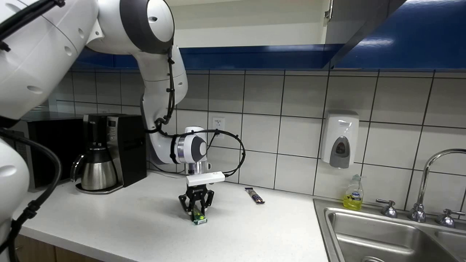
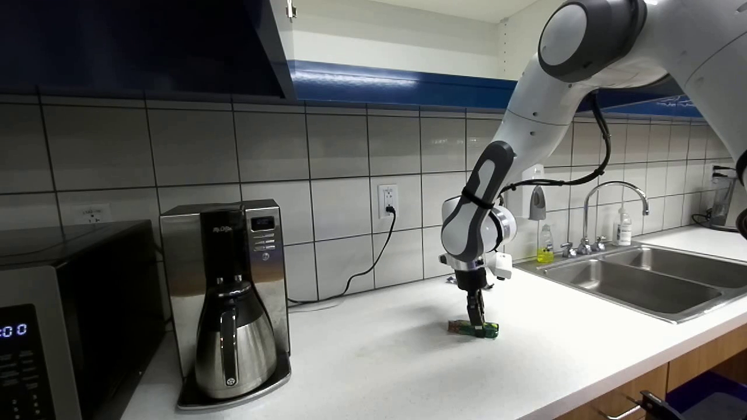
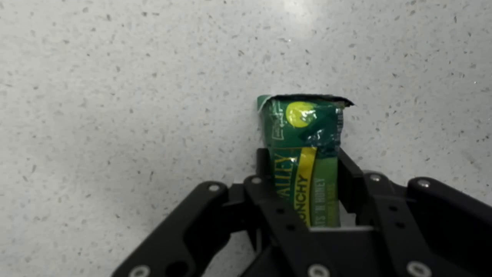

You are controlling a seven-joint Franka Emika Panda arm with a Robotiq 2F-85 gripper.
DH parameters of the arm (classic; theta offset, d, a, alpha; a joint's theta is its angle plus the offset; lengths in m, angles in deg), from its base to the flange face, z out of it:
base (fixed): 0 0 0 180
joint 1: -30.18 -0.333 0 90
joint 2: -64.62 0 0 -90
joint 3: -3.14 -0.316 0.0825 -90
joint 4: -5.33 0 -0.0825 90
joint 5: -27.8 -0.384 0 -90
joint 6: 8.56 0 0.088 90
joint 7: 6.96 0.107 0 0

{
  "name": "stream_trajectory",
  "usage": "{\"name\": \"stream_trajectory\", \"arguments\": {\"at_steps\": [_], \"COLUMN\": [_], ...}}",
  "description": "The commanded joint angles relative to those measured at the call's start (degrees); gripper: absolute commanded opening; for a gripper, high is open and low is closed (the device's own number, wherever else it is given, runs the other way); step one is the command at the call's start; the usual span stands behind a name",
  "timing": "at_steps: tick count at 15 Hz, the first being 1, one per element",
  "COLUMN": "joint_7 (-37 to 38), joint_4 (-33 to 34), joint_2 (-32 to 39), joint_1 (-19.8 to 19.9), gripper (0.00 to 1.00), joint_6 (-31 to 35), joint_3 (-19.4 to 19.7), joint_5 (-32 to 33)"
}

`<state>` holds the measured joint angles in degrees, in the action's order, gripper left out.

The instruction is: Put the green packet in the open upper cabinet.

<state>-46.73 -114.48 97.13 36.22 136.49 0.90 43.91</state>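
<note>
The green packet lies on the white counter and also shows in an exterior view. In the wrist view the packet has a yellow stripe, and its near end is hidden by the gripper. My gripper points straight down at the counter, seen also in an exterior view. In the wrist view the fingers press against both long sides of the packet. The open upper cabinet is above the counter, with a pale interior and blue lower edge; it shows in an exterior view too.
A dark packet lies near the tiled wall. A coffee maker and a microwave stand on the counter. A sink, a soap bottle and a wall dispenser are at the opposite end.
</note>
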Motion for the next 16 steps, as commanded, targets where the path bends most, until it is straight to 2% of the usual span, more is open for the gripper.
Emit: {"name": "stream_trajectory", "arguments": {"at_steps": [1, 11, 16], "joint_7": [0.4, 2.7, 9.5], "joint_4": [0.4, -2.6, -6.5], "joint_2": [-1.4, -7.6, -10.1], "joint_1": [-0.1, -1.4, -1.5], "gripper": [0.16, 0.16, 0.16], "joint_6": [-1.6, -2.0, 0.3], "joint_3": [-0.4, -0.4, -1.1], "joint_5": [-0.6, -1.1, -5.8]}}
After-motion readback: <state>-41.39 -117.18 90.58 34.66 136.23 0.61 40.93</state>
